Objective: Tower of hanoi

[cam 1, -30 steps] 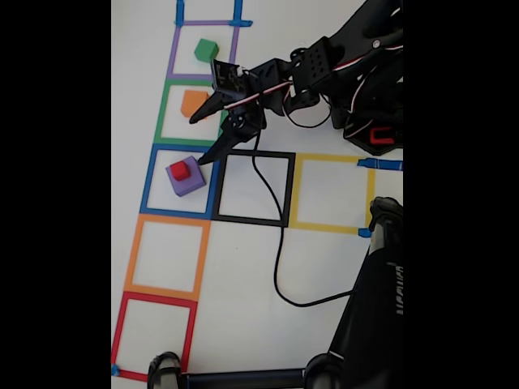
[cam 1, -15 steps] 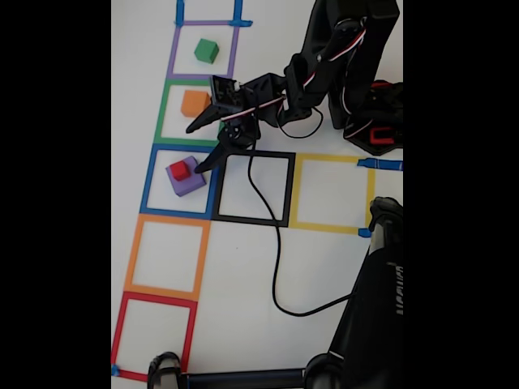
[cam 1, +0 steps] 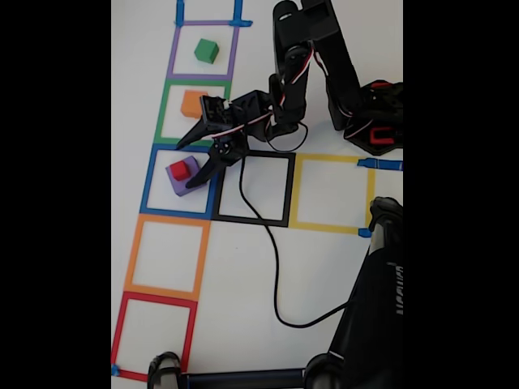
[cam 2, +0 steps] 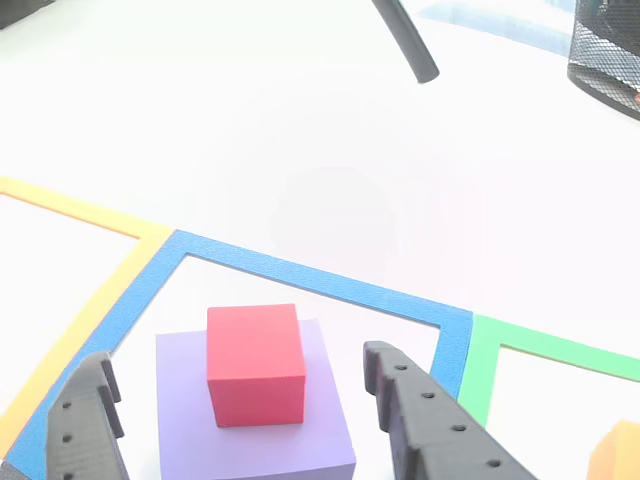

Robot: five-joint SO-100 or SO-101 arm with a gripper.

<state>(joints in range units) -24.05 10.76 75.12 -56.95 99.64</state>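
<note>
Hanoi's tiniest piece, a small solid red cube (cam 1: 179, 170) (cam 2: 255, 364), sits on top of the big solid purple cube (cam 1: 188, 180) (cam 2: 300, 450) inside the blue tape square (cam 1: 151, 180) on the white surface (cam 1: 324, 267). At 12 o'clock from it lies the orange cube (cam 1: 192, 103), partly hidden, then the green cube (cam 1: 206, 51). The black end effector (cam 1: 190, 164) (cam 2: 240, 410) is spread open, its fingers flanking the red cube, seemingly without touching.
</note>
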